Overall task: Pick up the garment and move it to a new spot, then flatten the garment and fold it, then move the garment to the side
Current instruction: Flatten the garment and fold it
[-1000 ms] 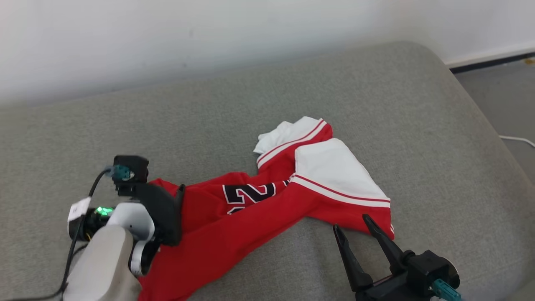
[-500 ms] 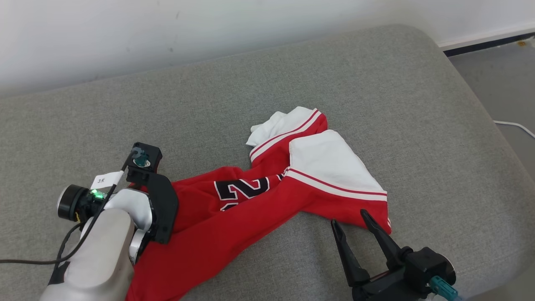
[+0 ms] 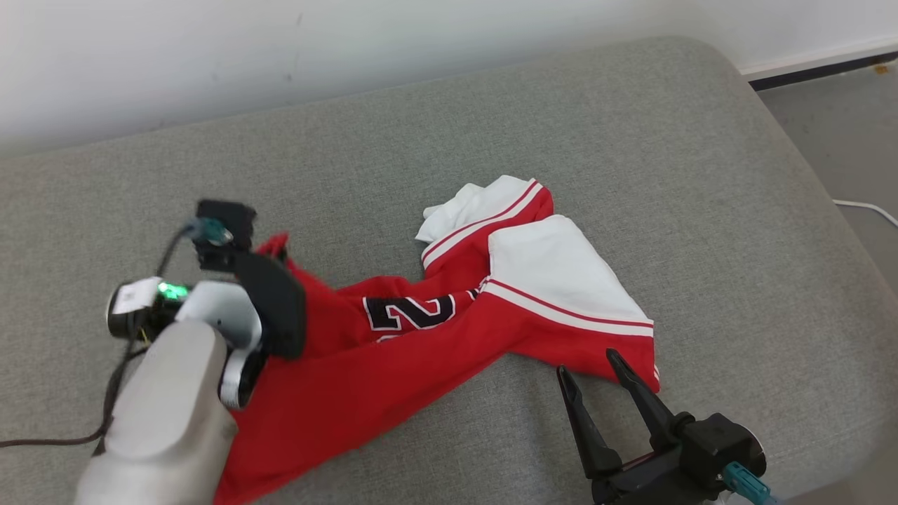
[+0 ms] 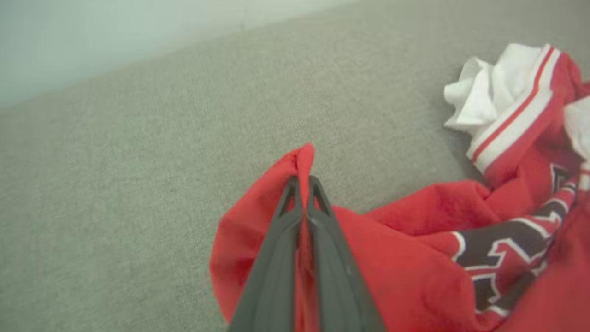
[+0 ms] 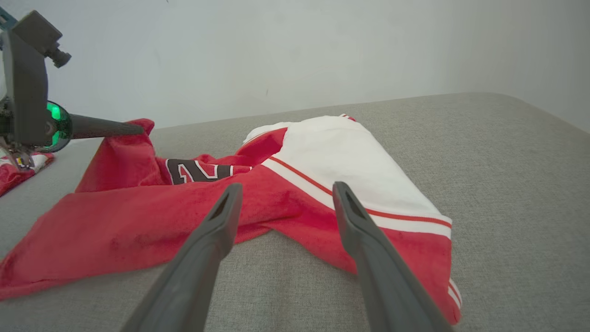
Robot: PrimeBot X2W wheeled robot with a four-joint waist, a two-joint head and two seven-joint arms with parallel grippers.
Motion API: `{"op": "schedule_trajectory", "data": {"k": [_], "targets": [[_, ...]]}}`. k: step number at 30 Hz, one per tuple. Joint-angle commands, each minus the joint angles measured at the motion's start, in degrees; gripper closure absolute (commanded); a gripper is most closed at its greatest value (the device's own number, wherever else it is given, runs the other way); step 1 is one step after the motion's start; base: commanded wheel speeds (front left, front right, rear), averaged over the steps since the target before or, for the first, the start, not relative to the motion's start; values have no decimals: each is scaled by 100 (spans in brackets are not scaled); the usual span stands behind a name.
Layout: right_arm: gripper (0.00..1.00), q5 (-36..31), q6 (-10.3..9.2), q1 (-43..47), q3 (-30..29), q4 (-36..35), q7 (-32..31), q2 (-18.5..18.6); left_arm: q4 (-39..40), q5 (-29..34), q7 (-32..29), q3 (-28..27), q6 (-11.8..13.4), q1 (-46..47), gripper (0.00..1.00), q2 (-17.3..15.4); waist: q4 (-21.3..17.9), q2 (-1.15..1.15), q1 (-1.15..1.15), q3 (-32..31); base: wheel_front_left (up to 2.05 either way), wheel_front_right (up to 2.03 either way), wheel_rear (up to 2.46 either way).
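The garment [image 3: 421, 365], a red and white jersey with a black number, lies crumpled across the grey cushion [image 3: 491, 126]. My left gripper [image 4: 303, 182] is shut on a red fold at the garment's left end, and that fold stands up in a peak off the cushion. The right wrist view has the same gripper [image 5: 136, 129] reaching in from the left with the red cloth [image 5: 138, 226] hanging from it. My right gripper [image 3: 586, 363] is open and holds nothing. Its fingers point at the red hem below the white sleeve panel [image 5: 341, 157], a little short of it.
A white wall [image 3: 351, 42] runs behind the cushion. The cushion's rounded right edge drops to a grey floor [image 3: 842, 140] where a white cable [image 3: 866, 207] lies. Bare cushion stretches behind and to the left of the garment.
My left gripper has shut on the garment's red fold and raised it off the cushion. The right gripper has stayed open in the same place. The camera shifted a little.
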State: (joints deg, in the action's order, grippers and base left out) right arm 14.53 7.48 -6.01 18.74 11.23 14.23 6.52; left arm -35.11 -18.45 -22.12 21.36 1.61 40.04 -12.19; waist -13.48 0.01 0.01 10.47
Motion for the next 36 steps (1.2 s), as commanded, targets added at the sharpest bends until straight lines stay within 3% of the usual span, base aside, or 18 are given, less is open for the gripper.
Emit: {"op": "schedule_trajectory", "data": {"k": [1,6,12,18,19,20,21,31,36], "targets": [[0,8,4,2,-12,9,34,-15,70,-163,272,-156,35,115,100,51,17,-1,-1,1,0,0,0],[0,-17,4,-57,17,48,39,-60,216,-880,1415,-894,-35,415,100,373,39,-1,-1,3,0,0,0],[0,-5,4,-105,10,100,47,-72,195,-1419,2563,-1544,-223,708,100,511,54,-1,-1,11,0,0,0],[0,11,4,-59,-1,127,53,-100,-403,-1713,2973,-2043,-77,319,100,338,83,-1,-1,-22,0,0,0],[0,20,4,-47,7,137,55,-104,-549,-1690,2953,-2040,-55,240,86,309,89,-1,-1,-33,0,0,0],[0,27,4,-39,13,143,58,-104,-684,-1725,2935,-2051,-33,171,55,316,98,-1,-1,-43,0,0,0],[0,33,3,-30,21,148,60,-103,-789,-1710,2954,-2039,-39,127,0,303,107,-1,-1,-54,0,0,0],[0,81,4,15,53,162,15,-3,-1269,-1790,3440,-2115,-225,-99,0,220,279,-1,-1,-257,0,0,0],[0,116,3,59,69,153,-2,-6,-1403,-1520,3293,-1891,-164,-290,0,95,327,-1,-1,-373,0,0,0]]}}
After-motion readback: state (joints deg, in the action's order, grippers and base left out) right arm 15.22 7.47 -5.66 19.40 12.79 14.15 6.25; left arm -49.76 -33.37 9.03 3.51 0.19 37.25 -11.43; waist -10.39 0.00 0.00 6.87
